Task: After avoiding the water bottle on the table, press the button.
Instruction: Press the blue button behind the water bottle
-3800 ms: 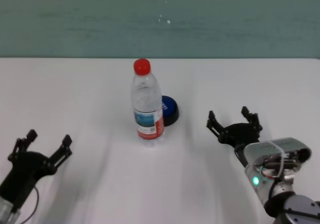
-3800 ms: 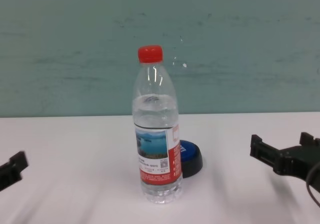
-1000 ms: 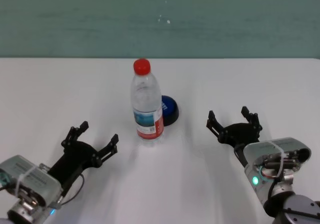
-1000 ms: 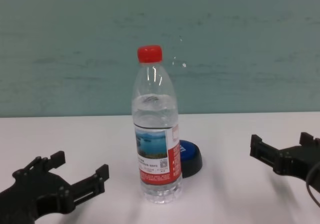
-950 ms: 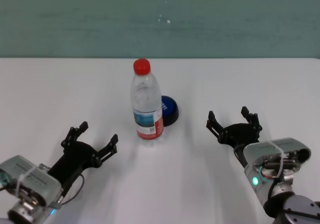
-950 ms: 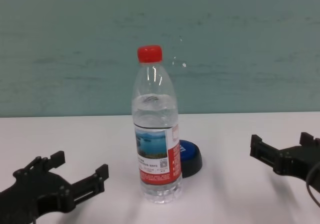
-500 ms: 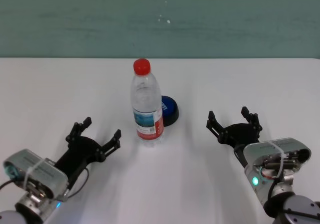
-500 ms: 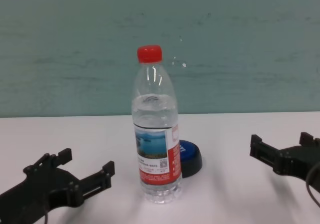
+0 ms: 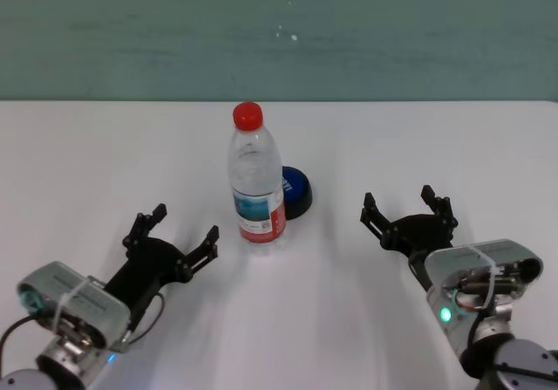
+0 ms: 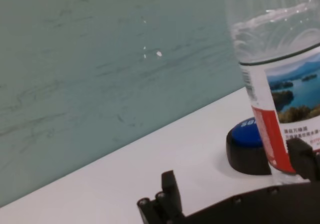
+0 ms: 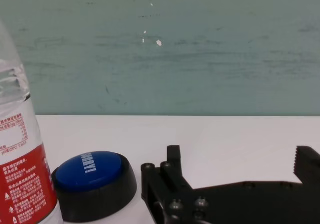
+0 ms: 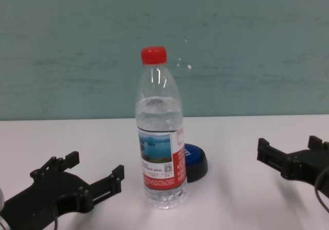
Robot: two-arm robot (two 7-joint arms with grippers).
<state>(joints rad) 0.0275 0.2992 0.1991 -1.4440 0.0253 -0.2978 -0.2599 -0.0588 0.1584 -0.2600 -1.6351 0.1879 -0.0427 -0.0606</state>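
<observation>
The water bottle (image 9: 257,181) stands upright at the middle of the white table (image 9: 105,146), with its red cap on. The blue button (image 9: 297,189) sits right behind it, to its right, partly hidden by it. My left gripper (image 9: 185,224) is open and empty, low over the table just left of the bottle's base and apart from it. My right gripper (image 9: 398,202) is open and empty, to the right of the button. The chest view shows the bottle (image 12: 160,147), the button (image 12: 197,160) and the left gripper (image 12: 95,164). The left wrist view shows the bottle (image 10: 280,83) and the button (image 10: 247,144).
A teal wall (image 9: 279,32) runs behind the table's far edge. Bare tabletop lies left of the bottle and between the button and the right gripper. The right wrist view shows the button (image 11: 92,176) beside the bottle (image 11: 20,154).
My left gripper has moved forward and to the right, closer to the bottle's base, and stays open. The right arm, the bottle and the button have not moved.
</observation>
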